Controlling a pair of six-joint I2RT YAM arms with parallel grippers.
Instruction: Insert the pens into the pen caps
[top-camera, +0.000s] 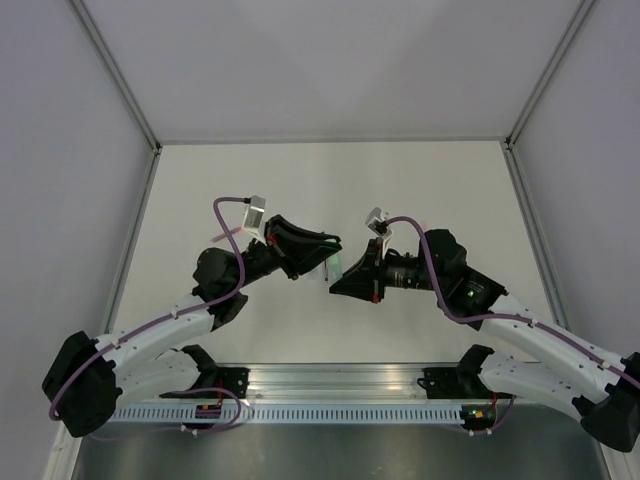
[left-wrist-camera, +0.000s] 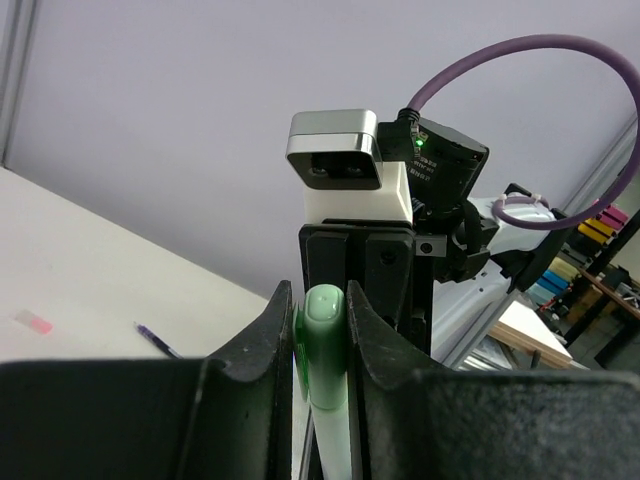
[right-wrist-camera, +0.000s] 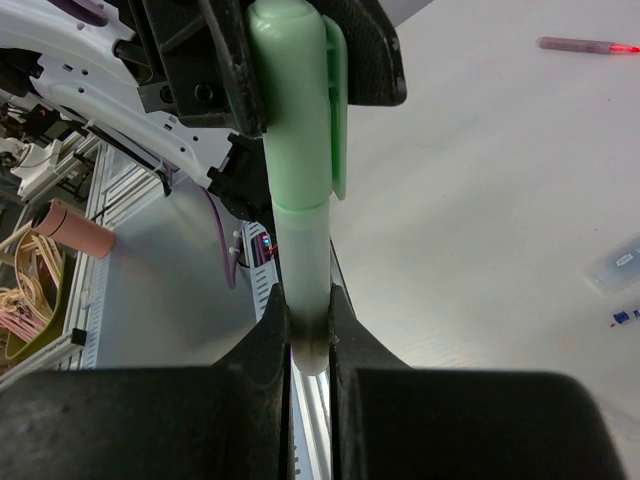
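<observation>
Mid-air over the surface (top-camera: 420, 180): right fingers (right-wrist-camera: 262, 345) pinch the pen (right-wrist-camera: 300, 260) by its tail, left fingers (left-wrist-camera: 268, 345) pinch the mint cap (left-wrist-camera: 324, 315). Pen looks seated in cap, so I judge capping nearly done. Next calls for a straight push along the axis, then one side letting go; a loose pen (right-wrist-camera: 585, 45) waits on the surface.

Held pen (right-wrist-camera: 300, 270) — over desk (top-camera: 330, 180) centre, between left end effector (top-camera: 325, 262), clamped on its pen cap (right-wrist-camera: 290, 100), and right end effector (right-wrist-camera: 308, 332), clamped on its barrel. Beyond it from the arm bases (top-camera: 222, 382), on the desk — loose pen (right-wrist-camera: 585, 45), loose cap (right-wrist-camera: 625, 262).
</observation>
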